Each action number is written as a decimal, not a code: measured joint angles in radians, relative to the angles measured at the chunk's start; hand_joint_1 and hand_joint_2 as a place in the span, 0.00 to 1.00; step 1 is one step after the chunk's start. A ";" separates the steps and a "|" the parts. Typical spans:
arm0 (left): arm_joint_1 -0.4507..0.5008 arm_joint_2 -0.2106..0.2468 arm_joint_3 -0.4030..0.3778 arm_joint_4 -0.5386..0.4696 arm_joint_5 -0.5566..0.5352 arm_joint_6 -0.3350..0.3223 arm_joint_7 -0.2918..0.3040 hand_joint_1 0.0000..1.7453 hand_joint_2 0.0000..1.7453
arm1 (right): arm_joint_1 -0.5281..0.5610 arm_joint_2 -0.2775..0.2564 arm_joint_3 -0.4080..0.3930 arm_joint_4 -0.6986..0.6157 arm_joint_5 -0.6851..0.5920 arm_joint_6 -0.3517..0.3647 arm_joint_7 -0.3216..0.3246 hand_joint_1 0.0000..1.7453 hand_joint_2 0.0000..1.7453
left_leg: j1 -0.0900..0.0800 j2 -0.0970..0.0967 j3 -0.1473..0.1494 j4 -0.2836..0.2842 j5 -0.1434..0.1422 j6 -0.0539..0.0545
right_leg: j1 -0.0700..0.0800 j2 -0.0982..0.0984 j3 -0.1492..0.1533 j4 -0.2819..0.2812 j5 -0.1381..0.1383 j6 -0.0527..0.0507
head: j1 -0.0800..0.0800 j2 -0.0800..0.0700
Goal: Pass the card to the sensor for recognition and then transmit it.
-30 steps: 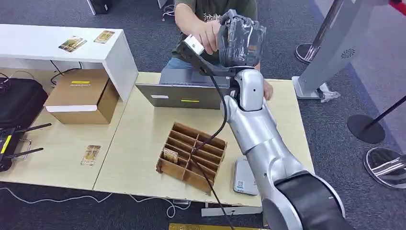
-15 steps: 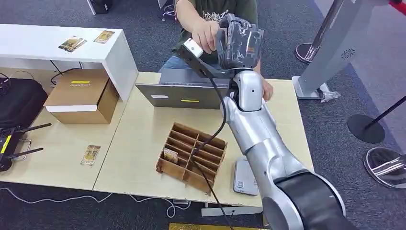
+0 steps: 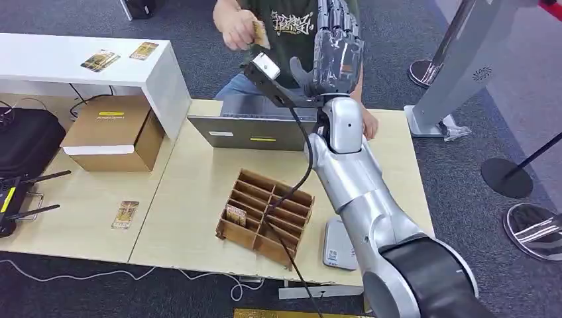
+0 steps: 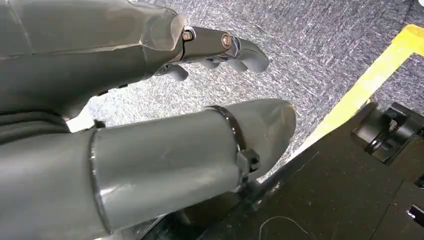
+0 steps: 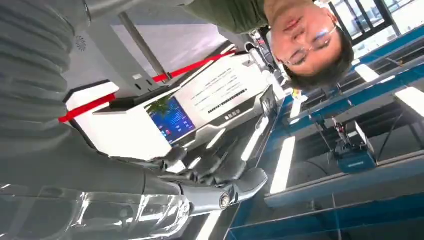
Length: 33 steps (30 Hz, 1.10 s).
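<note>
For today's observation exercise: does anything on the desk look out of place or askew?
One card lies loose on the desk, outside the wooden divider box, which sits skewed to the desk edge with another card in a slot. Nothing looks spilled or damaged.

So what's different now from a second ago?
The person's hand has pulled away from the right hand with the card. The robot's fingers have opened and hold nothing. The divided wooden box, laptop and table stayed put.
</note>
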<state>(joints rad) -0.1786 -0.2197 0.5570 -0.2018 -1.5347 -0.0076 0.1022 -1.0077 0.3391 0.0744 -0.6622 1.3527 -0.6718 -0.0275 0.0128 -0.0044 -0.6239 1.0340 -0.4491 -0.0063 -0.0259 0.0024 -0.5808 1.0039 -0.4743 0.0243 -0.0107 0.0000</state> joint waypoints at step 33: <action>0.010 0.003 0.000 0.000 0.019 0.067 0.020 0.00 0.00 | 0.123 0.000 -0.012 -0.229 -0.067 0.000 -0.189 0.00 1.00 | 0.000 0.000 0.000 0.000 0.000 0.000 | 0.000 0.000 0.000 0.000 0.000 0.000 | 0.000 0.000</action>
<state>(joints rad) -0.1691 -0.2167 0.5570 -0.2018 -1.5160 0.0595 0.1221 -0.8847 0.3395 0.0626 -0.8908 1.2859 -0.6718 -0.2160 0.0128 -0.0046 -0.6240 1.0340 -0.4494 -0.0063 -0.0259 0.0023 -0.5809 1.0038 -0.4745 0.0242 -0.0111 0.0000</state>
